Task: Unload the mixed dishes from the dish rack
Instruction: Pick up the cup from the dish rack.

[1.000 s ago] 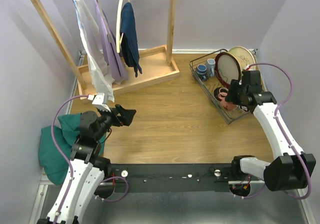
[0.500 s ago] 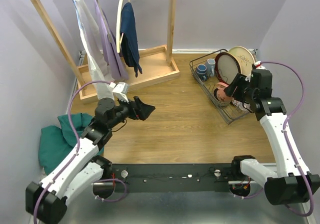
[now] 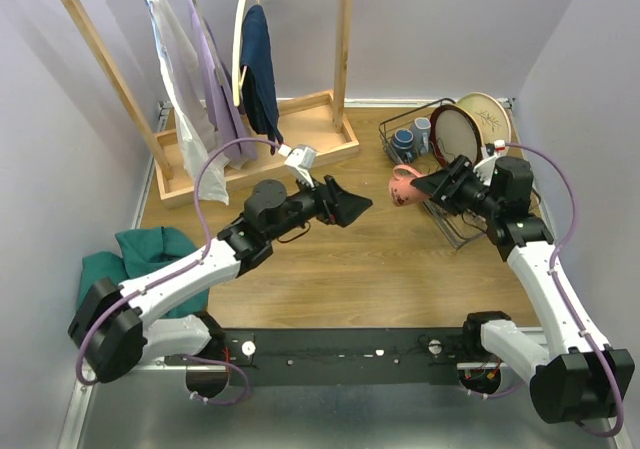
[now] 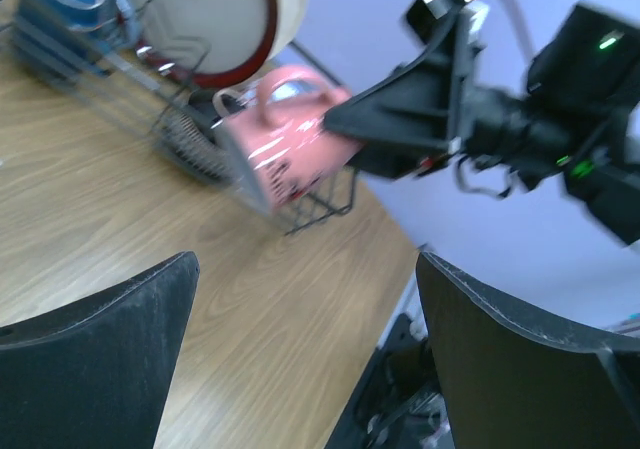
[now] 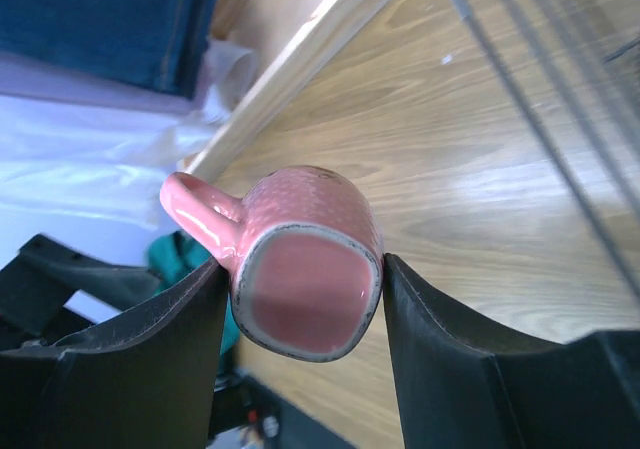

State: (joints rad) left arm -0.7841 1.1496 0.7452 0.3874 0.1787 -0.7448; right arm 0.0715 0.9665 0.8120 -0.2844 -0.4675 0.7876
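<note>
**Beside the dish rack: pink mug held in the right claw, clear of the wires**

Over bare wood just left of the dish rack (image 3: 450, 231), the right gripper (image 3: 425, 183) holds a pink mug (image 5: 300, 259). One finger presses each side of the mug body, jaws part-way apart to fit it. The mug lies on its side in the air and touches neither the table (image 3: 380, 269) nor the rack. In the right wrist view its handle sticks out to the upper left and a flat pink end faces the lens.

Left gripper (image 3: 350, 209): jaws spread wide, nothing between them. It hangs above mid-table with its fingers pointing toward the mug, near it but apart. The left wrist view shows the mug ahead, beyond the two open fingers (image 4: 110, 349).

In the rack:
- cream plate with dark red rim (image 3: 457, 137), standing on edge at the far end
- cream plate with a twig mark (image 3: 490, 117), close behind it
- two small blue mugs (image 3: 404, 141) in the far left corner

Far left of the table: wooden clothes rack (image 3: 300, 139) with hanging garments. A green cloth (image 3: 130, 259) is heaped at the left edge.
</note>
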